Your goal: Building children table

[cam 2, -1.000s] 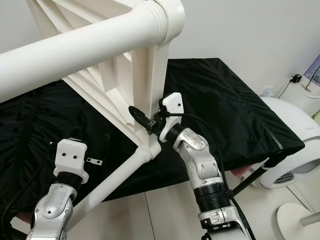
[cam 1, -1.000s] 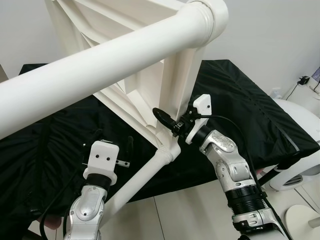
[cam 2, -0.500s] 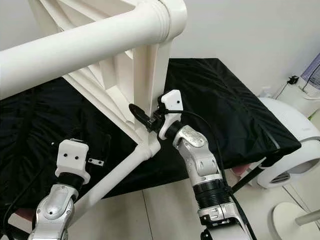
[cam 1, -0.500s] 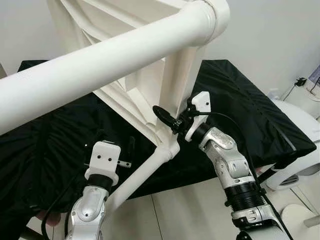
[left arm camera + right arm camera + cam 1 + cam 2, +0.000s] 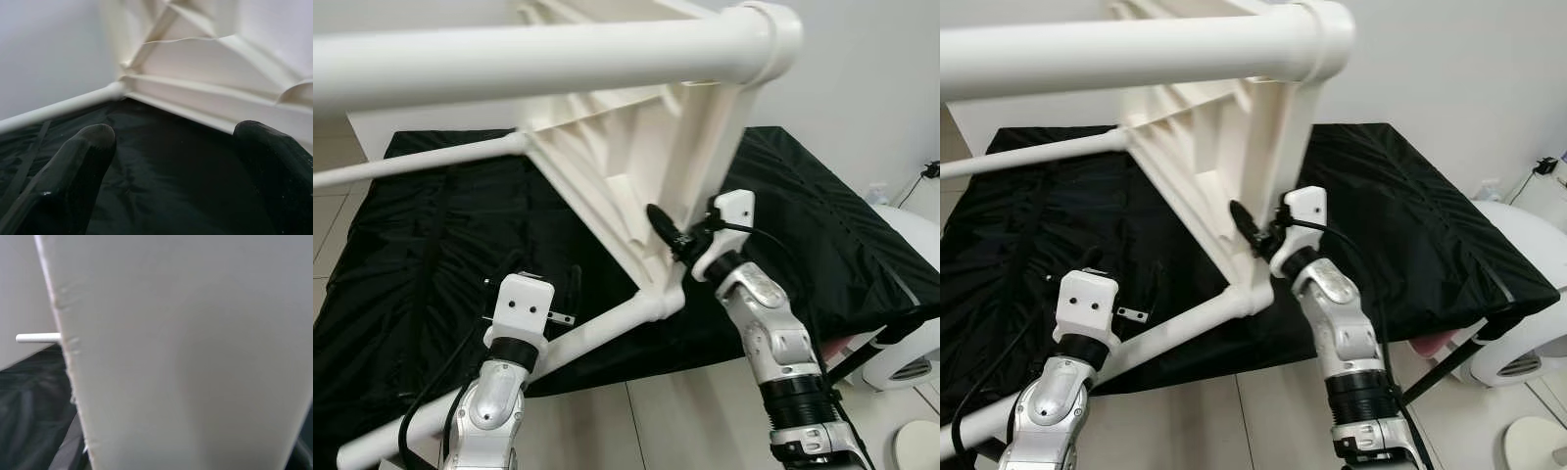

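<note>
One white plastic children's table (image 5: 607, 166) is lying tipped on its side over a surface draped in one black cloth (image 5: 421, 245), with three of its round legs showing: one leg (image 5: 509, 54) is crossing the top of the head views close to the camera, a second leg (image 5: 578, 338) is slanting down from the near corner joint toward the floor, and a third, thinner-looking leg (image 5: 411, 164) is reaching out to the robot's left over the cloth. Two silver arms are working.

The right gripper (image 5: 668, 227) is reaching up to the table's ribbed underside just above the corner joint, its black fingers pressing along the white edge panel; whether they are clamping it or merely resting against it I cannot tell. The left gripper (image 5: 171, 166) is hovering over the cloth beside the slanting leg, its two fingers (image 5: 73, 161) standing wide apart and holding nothing.

The left wrist view is revealing the ribs under the tabletop and a corner where a leg is joining, seen past the spread fingers. The right wrist view is showing a pale blurred panel (image 5: 186, 357) pressed very near, with one of the table's white legs showing farther off past its edge
</note>
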Controlling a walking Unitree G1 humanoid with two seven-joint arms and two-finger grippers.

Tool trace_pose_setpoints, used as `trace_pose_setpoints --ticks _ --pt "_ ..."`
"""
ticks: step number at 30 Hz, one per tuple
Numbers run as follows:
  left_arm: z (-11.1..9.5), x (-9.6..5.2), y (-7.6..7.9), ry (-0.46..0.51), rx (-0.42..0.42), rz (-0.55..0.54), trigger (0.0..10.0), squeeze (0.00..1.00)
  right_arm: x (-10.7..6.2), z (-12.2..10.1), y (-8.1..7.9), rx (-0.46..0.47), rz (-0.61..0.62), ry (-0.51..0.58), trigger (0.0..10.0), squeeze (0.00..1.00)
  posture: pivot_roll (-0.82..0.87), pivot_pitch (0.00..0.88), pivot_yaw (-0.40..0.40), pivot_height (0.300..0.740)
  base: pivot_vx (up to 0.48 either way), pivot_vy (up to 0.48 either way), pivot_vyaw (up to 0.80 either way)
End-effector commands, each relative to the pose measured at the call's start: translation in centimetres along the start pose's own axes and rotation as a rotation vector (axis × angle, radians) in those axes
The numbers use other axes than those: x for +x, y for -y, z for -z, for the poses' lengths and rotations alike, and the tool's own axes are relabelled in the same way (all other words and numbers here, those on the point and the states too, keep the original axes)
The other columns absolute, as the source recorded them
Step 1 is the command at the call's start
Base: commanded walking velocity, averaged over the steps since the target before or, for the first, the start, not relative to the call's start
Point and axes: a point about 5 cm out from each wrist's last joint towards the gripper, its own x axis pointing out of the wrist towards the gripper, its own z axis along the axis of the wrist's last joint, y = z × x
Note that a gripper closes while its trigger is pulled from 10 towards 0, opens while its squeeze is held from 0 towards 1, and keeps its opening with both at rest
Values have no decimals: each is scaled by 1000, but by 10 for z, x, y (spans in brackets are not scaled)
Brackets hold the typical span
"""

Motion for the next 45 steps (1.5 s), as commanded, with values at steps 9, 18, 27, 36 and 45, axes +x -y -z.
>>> trace_pose_setpoints --ticks 9,18,27,36,45 --pt "2 4 7 -1 -28 13 10000 0 -25 -33 36 -124 218 121 10000 0 -88 28 6 740 0 0 0" --pt "4 8 10 -1 -39 34 10000 0 -43 -35 54 -172 296 90 10000 0 -110 26 16 740 0 0 0" --pt "4 12 8 -24 -83 18 10000 0 -43 -32 52 -175 264 76 10000 1000 -101 29 9 740 0 0 0" --pt "6 23 5 -66 -108 62 10000 0 -39 -26 37 -134 176 59 10000 0 -88 33 3 740 0 0 0" --pt "1 42 1 -71 -134 59 10000 0 -37 -17 23 -138 96 28 10000 0 -82 65 2 740 0 0 0"
